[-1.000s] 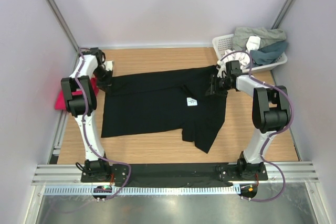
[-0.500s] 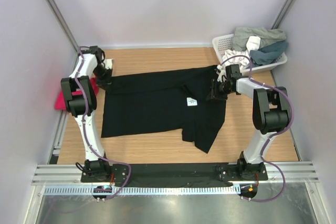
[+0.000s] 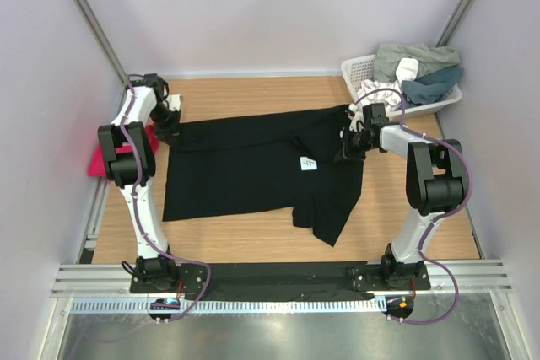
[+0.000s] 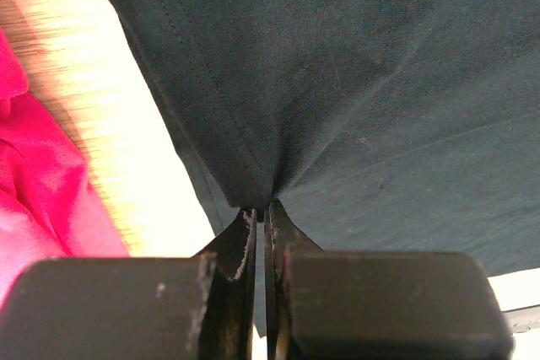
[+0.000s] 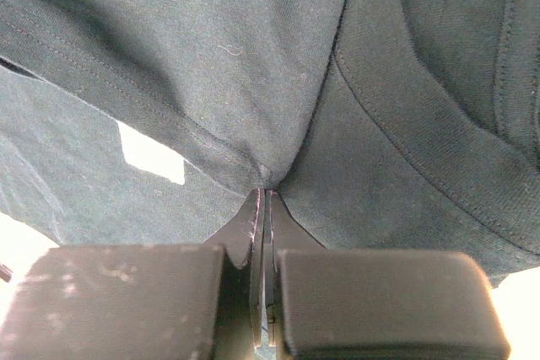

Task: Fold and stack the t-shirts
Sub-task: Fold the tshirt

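On the wooden surface, the black t-shirt lies spread flat, with its far part folded over. Cloth pinched at both far corners: left gripper clenched on the left hem, right gripper clenched on a fold at the right. The pink t-shirt is bunched just beside the left gripper, at the surface's left edge.

Your top camera looks steeply down from the near side onto the whole worktop, black t-shirt central. Your wrist cameras sit very close over that shirt, each facing along its own hand: left hand at its left edge, right hand at its right. All three share the shirt.
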Robot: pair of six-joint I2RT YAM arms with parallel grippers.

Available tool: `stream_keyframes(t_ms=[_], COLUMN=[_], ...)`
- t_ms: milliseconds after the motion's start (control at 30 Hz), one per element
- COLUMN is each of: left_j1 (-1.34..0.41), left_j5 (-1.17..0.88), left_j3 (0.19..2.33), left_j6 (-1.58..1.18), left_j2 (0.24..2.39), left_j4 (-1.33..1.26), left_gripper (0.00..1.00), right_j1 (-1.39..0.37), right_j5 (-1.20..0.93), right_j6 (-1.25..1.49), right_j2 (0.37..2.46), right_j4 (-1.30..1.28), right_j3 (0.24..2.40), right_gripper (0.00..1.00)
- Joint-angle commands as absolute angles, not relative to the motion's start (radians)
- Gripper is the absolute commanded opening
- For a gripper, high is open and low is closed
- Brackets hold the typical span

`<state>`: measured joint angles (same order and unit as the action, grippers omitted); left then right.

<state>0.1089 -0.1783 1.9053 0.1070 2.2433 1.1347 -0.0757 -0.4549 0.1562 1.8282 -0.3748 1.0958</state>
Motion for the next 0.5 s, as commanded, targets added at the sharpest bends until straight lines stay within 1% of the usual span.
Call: stream_keyframes(t_ms=[0, 467], left_j1=[0.106, 0.106], left_j5=[-0.179, -0.187], left_j3=[1.928, 1.93], left_j6=[0.1, 0.097], left_j2=[2.235, 2.241], left_j4=[1.127, 1.121], left_gripper=[0.0, 0.0], right_j1=[-0.064, -0.012], right_j5=[-0.443, -0.431], right_j6=[0.143, 0.124], right_j2=[1.77, 1.677], right_j4=[-0.373, -0.41], right_j3=[1.124, 1.045], right_gripper=[0.01, 0.01])
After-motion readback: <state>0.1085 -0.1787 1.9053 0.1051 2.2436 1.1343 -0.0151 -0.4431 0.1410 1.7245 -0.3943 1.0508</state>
